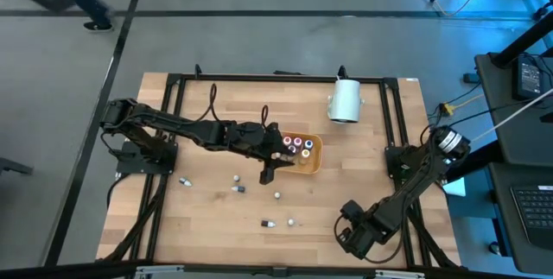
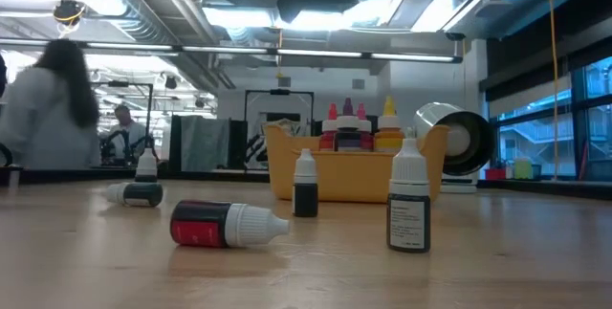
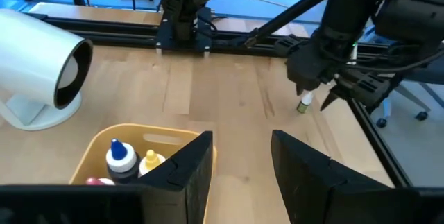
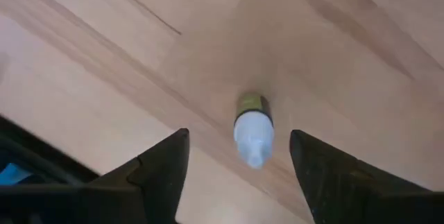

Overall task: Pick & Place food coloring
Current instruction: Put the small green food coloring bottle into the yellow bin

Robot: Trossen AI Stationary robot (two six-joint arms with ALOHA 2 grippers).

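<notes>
Lying closest to the low camera is a red-labelled plastic dropper bottle with a white cap (image 2: 228,224), on its side on the wooden table (image 1: 363,171). Left gripper (image 1: 278,161) hangs at the orange tray's (image 1: 316,155) 9 o'clock edge, fingers apart, nothing in them. Several capped bottles (image 1: 299,146) stand inside. Right gripper (image 4: 239,165), down at the table's 5 o'clock, straddles a small olive-banded bottle (image 4: 251,128), fingers wide, not touching.
</notes>
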